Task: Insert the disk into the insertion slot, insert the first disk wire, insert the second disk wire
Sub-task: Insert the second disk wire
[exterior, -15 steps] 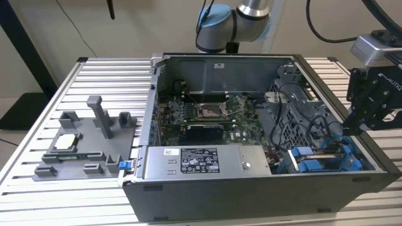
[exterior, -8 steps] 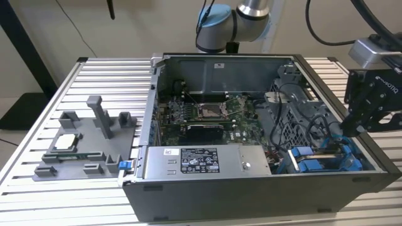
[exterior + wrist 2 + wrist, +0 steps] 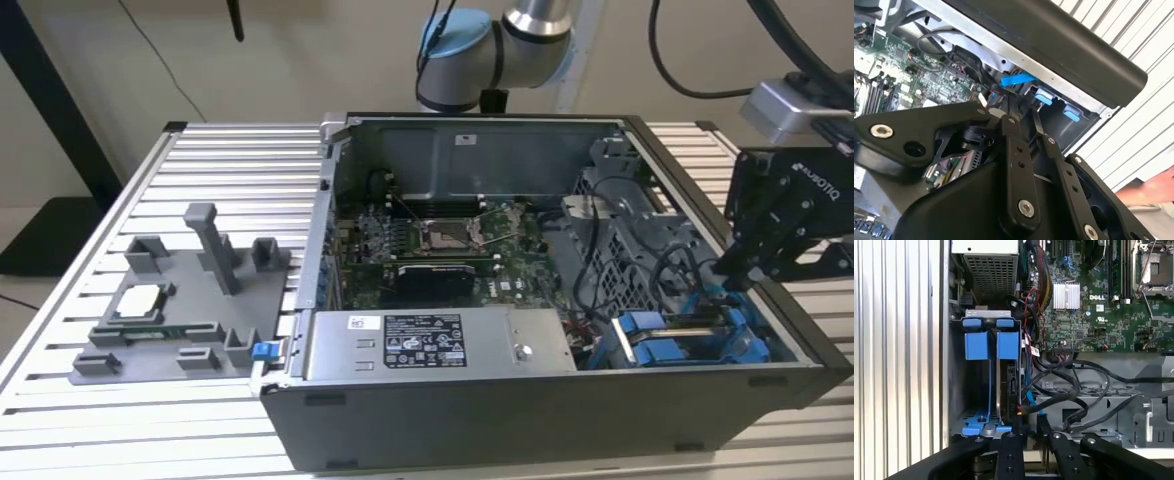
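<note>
While pointing almost straight down, pincer [image 3: 734, 275] beside disk [image 3: 1008, 377].

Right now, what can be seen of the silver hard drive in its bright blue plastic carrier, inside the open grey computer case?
In the first wrist view the silver hard drive stands on edge inside the grey sheet-metal bay, showing its thin side. Its bright blue plastic carrier caps one end with a broad tab. The dark connector edge faces black cables. The black gripper is close beside it; whether they touch is unclear.
</note>
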{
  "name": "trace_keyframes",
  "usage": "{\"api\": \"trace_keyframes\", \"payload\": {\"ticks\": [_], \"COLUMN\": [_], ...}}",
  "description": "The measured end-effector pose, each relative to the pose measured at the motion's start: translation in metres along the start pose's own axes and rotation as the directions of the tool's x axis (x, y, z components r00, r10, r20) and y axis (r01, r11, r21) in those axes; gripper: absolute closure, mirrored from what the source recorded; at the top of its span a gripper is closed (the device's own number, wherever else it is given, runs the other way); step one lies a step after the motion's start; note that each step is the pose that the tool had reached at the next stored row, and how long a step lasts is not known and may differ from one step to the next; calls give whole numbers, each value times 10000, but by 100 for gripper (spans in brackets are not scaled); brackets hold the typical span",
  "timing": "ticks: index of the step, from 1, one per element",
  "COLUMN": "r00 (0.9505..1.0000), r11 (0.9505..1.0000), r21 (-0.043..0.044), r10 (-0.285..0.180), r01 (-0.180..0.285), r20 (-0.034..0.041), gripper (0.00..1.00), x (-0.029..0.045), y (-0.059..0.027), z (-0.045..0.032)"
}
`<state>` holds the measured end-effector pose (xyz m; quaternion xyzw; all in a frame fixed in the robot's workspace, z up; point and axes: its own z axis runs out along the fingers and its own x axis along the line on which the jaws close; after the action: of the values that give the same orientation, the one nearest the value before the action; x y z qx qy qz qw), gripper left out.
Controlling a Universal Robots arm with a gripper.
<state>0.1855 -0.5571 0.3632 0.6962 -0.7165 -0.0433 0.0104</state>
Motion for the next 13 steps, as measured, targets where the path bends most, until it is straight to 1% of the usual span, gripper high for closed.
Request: {"api": "trace_keyframes", "payload": {"ticks": [2, 5, 11, 13], "r00": [10000, 9999, 9999, 9999], "r11": [10000, 10000, 10000, 10000], "r21": [-2, -4, -13, -36], "r10": [-4, -10, -10, -9], "r01": [4, 10, 10, 9], "r20": [59, 126, 135, 148], "gripper": [0, 0, 0, 0], "x": [0, -2, -2, -2], "y": [-15, -65, -98, -132], "z": [1, -2, 0, -1]}}
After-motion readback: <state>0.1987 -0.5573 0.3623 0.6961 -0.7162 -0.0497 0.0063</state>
